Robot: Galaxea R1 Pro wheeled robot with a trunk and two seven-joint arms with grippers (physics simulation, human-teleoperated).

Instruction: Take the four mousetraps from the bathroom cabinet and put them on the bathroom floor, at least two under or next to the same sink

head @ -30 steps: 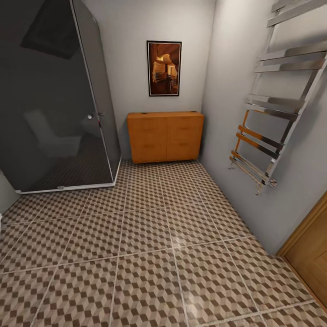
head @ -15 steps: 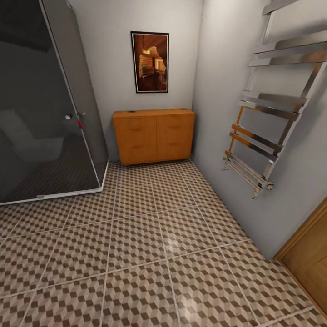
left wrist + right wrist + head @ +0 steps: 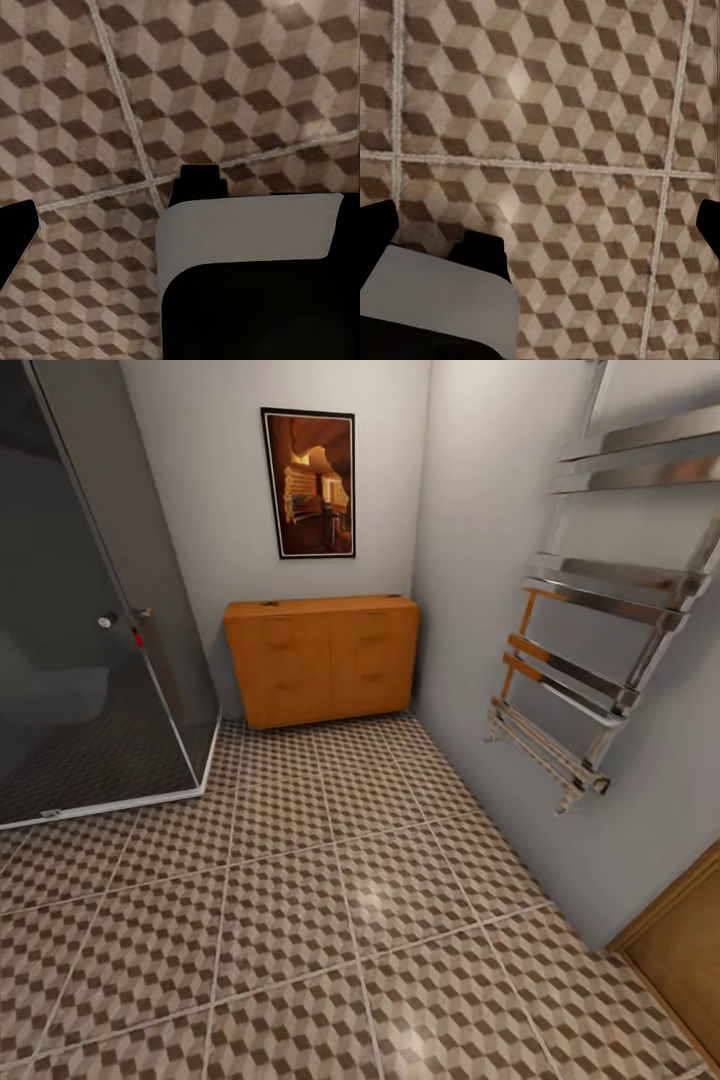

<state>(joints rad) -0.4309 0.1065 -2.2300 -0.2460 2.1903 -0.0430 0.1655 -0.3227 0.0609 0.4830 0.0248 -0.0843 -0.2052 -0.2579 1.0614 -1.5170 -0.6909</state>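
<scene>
One cabinet point(image 3: 320, 658) sits at your 12 o'clock against far wall, drawers closed, two small dark bits on top, too small to identify. Bathroom floor point(image 3: 300, 900) stretches between. Framed picture point(image 3: 309, 483) above cabinet, no readable writing. Both grippers' jaw state: open.

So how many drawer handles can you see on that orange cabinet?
4 on the cabinet: upper left, lower left, upper right, lower right. They're faint, so others may be missed.
</scene>
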